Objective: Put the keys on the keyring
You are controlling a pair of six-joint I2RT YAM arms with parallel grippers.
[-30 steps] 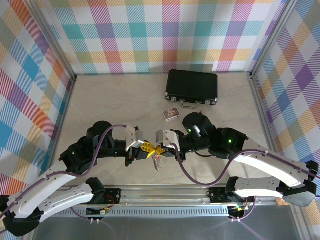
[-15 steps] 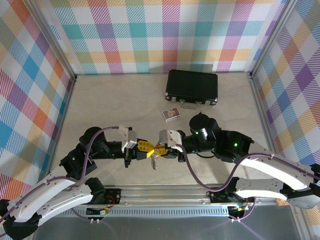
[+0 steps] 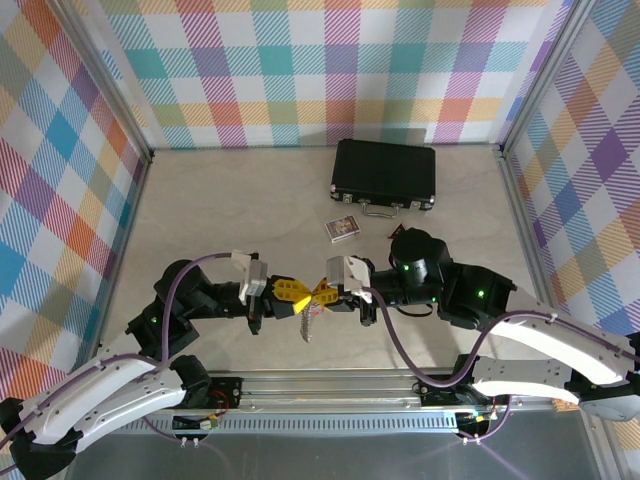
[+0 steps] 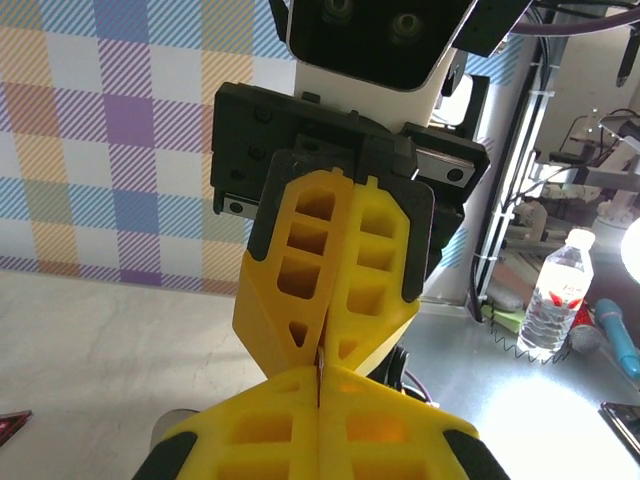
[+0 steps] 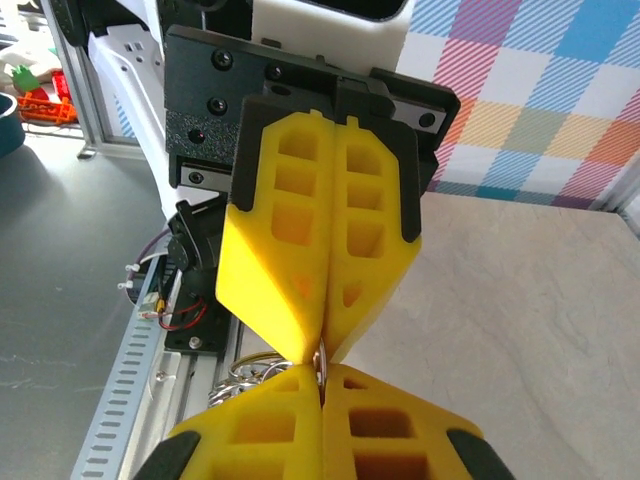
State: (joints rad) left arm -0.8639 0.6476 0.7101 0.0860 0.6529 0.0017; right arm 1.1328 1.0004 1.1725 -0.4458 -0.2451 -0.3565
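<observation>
Left gripper [image 3: 303, 297]: lower centre of the top view, jaws clenched flat together. A thin silver wire shows in the seam at its tips in the left wrist view.
Right gripper [image 3: 322, 294]: just right of the left one, jaws likewise clenched. Its tips butt against the left tips, nose to nose.
Contact: in both wrist views the two yellow finger pairs meet point to point, with the wire pinched where they join.
Keyring [image 5: 243, 376]: thin silver loops, lower left of the right wrist view, beside the right gripper's own fingers. In the top view it dangles just below the meeting tips, above the table [image 3: 230, 210].
Keys: a pale, faintly reddish piece hangs with the keyring in the top view; too small to tell more.
Case [image 3: 385, 172]: black, closed, upper centre-right, well apart from the grippers.
Card box [image 3: 343, 228]: small, just below the case's left end.
</observation>
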